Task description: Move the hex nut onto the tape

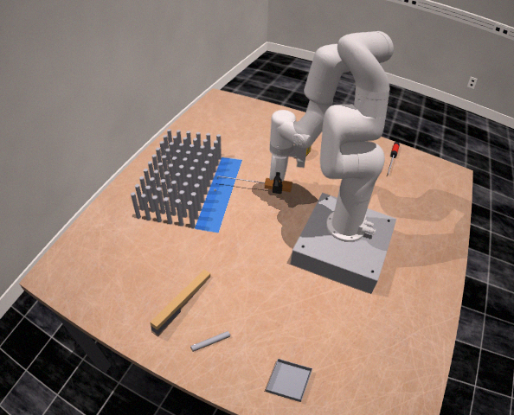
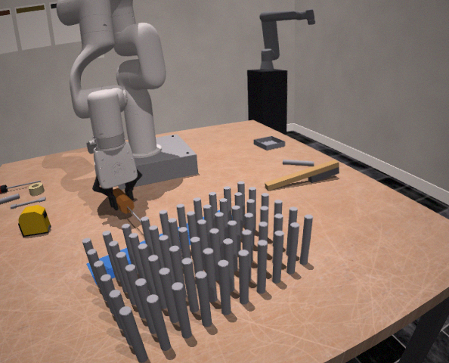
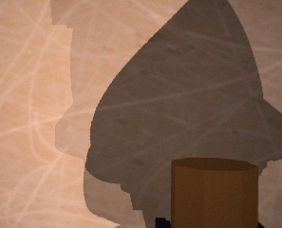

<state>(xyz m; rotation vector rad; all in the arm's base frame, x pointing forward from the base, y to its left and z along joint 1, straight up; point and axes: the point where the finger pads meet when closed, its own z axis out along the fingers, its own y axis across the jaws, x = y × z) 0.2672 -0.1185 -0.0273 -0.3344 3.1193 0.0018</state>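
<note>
Scratched wooden counter (image 1: 292, 322): my end effector (image 1: 277, 186) is clenched on the orange-brown hook pick handle (image 1: 285, 185). I spot the blue tape strip (image 1: 221, 196), beside grey cylindrical spacers (image 1: 176, 178); a careless sweep could topple them.

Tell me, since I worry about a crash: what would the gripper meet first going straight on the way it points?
The gripper, shut on the pick's handle, points straight down, so probably the table just beneath.
</note>
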